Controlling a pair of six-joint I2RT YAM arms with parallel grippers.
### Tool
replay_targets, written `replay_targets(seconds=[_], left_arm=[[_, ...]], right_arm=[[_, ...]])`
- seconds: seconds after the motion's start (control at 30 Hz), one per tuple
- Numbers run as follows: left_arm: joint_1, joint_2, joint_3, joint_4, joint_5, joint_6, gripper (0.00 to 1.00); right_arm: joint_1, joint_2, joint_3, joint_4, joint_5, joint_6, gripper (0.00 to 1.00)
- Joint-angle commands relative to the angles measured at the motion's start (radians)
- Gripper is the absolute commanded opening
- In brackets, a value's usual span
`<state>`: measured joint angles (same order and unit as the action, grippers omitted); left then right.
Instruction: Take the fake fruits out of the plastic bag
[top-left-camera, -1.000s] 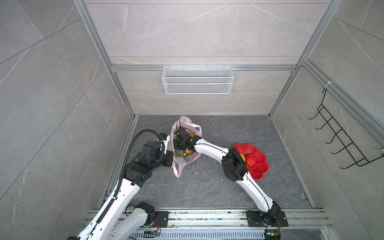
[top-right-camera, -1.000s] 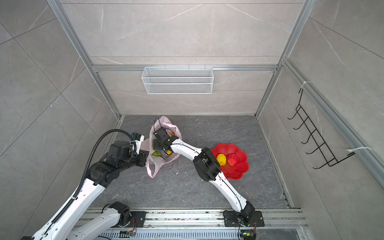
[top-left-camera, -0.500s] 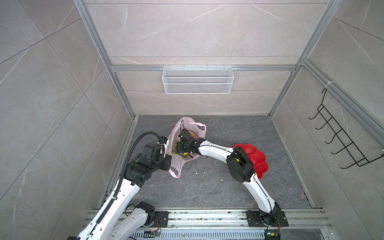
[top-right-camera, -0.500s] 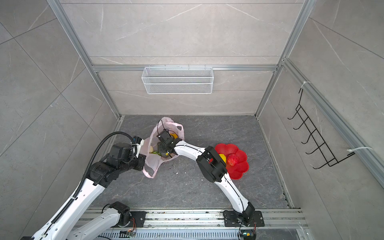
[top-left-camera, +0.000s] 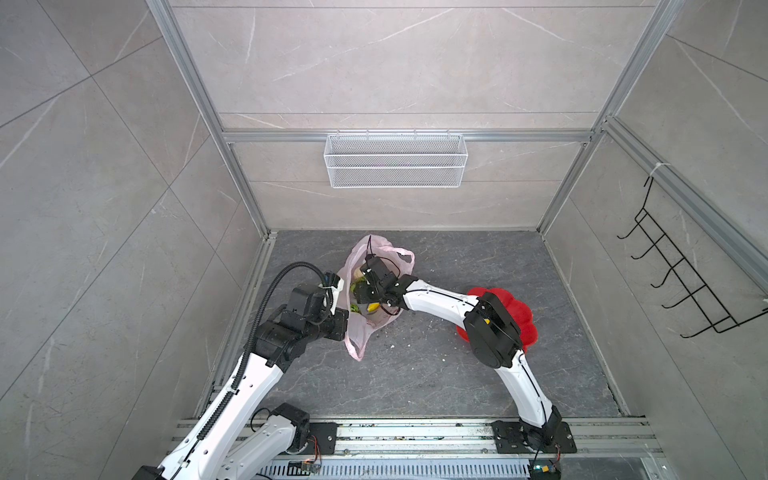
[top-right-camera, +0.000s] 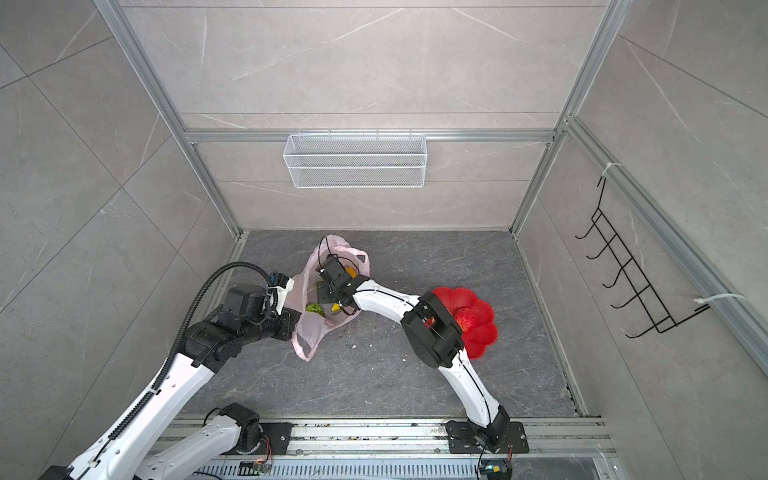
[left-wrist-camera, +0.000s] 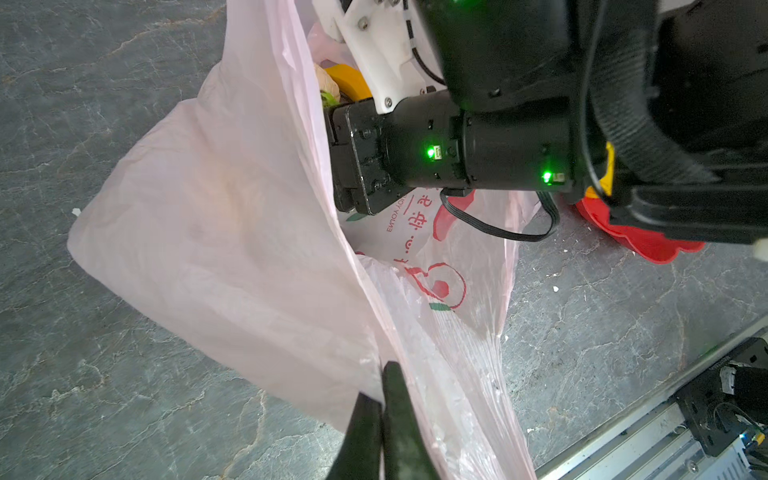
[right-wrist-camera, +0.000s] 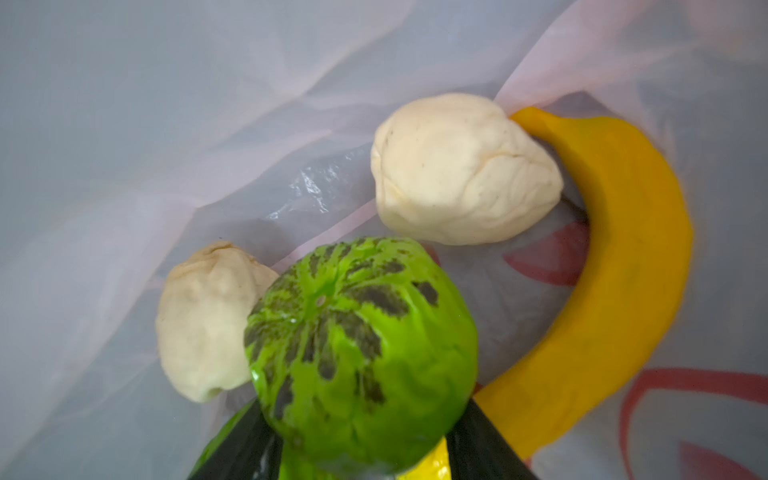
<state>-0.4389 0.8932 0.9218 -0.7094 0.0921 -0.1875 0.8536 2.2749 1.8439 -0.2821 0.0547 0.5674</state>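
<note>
The thin translucent pale-pink plastic bag (top-left-camera: 359, 338) lay on a dark grey marbled stone-look floor (top-left-camera: 415, 374). Around it stood a booth of pale grey tiled walls (top-left-camera: 104, 187) braced by aluminium posts (top-left-camera: 199, 95). An aluminium base rail (top-left-camera: 415, 432) ran along the floor's near edge, well in front of the bag.

On the back wall, above and beyond the bag, hung a white wire-mesh basket (top-left-camera: 395, 160). Small white crumbs (top-left-camera: 390, 347) dotted the floor just right of the bag. Farther right of the bag sat a red flower-shaped plastic plate (top-right-camera: 478, 332) carrying a small red toy fruit (top-right-camera: 467, 319). The white right arm (top-right-camera: 386, 303) crossed above the side of the plate nearest the bag and hid part of it in both top views. Well right of the bag, a black wire hook rack (top-left-camera: 681, 282) hung on the side wall.

The left gripper (left-wrist-camera: 380, 388), at the bag's left edge, was closed tight. Its dark fingers (left-wrist-camera: 399, 415) pinched the bag's film, which ran taut from the pinch. The right gripper (right-wrist-camera: 365, 407) reached down inside the bag, its jaws at a middling spread with a bumpy green toy ball (right-wrist-camera: 361, 340) held between them. In the bag's bottom, beyond the ball, lay a knobbly cream lump (right-wrist-camera: 203, 320), a second cream lump (right-wrist-camera: 461, 170), and a long yellow toy banana (right-wrist-camera: 636, 266) touching that second lump.
</note>
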Motion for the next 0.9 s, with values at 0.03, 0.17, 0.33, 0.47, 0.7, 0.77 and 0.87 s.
replay_targets(seconds=[0.03, 0.17, 0.33, 0.47, 0.7, 0.77, 0.87], left_arm=[[-0.004, -0.066, -0.006, 0.034, -0.006, -0.013, 0.0], [-0.004, -0.101, -0.018, 0.082, -0.05, -0.02, 0.0], [-0.004, -0.076, -0.023, 0.148, -0.071, -0.028, 0.0], [-0.004, -0.059, -0.034, 0.201, -0.054, -0.03, 0.0], [-0.004, -0.066, -0.051, 0.256, -0.02, -0.037, 0.0], [-0.004, -0.068, -0.052, 0.261, -0.018, -0.039, 0.0], [-0.004, -0.063, -0.051, 0.268, -0.016, -0.046, 0.0]], right_arm=[[0.005, -0.1, -0.041, 0.017, 0.016, -0.028, 0.54], [0.007, -0.165, -0.085, 0.005, 0.008, -0.044, 0.53], [0.012, -0.269, -0.173, -0.009, 0.01, -0.062, 0.51], [0.022, -0.336, -0.225, -0.042, 0.005, -0.078, 0.51], [0.041, -0.41, -0.304, -0.049, 0.028, -0.077, 0.5], [0.046, -0.423, -0.311, -0.053, 0.029, -0.075, 0.5], [0.053, -0.451, -0.323, -0.067, 0.034, -0.077, 0.49]])
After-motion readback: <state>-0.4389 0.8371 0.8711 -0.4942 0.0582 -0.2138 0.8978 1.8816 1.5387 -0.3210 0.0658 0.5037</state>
